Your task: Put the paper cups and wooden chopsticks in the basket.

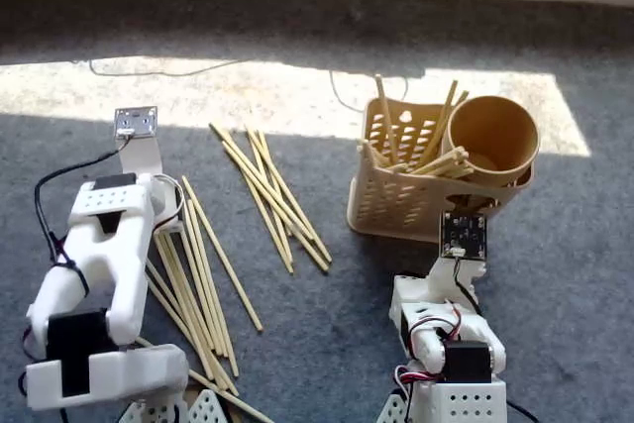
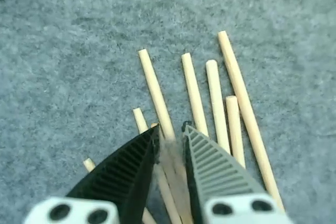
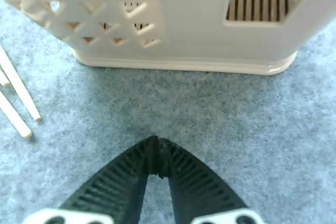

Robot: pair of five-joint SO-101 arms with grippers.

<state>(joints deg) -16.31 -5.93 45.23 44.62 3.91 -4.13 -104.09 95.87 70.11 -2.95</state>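
Grey carpeted table (image 1: 565, 274), sunlit band behind basket (image 1: 396, 203). Paper cup (image 1: 492, 136) and several sticks (image 1: 436, 159) inside basket. Loose chopsticks (image 1: 272, 195) left of basket. Left gripper (image 2: 170, 132) among them, jaws still closing. Right gripper (image 3: 157, 148) just before basket, jaws together, empty

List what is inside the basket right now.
The basket holds one paper cup at one end and several wooden chopsticks leaning across it. Its floor and the chopsticks' lower ends are hidden by its walls.
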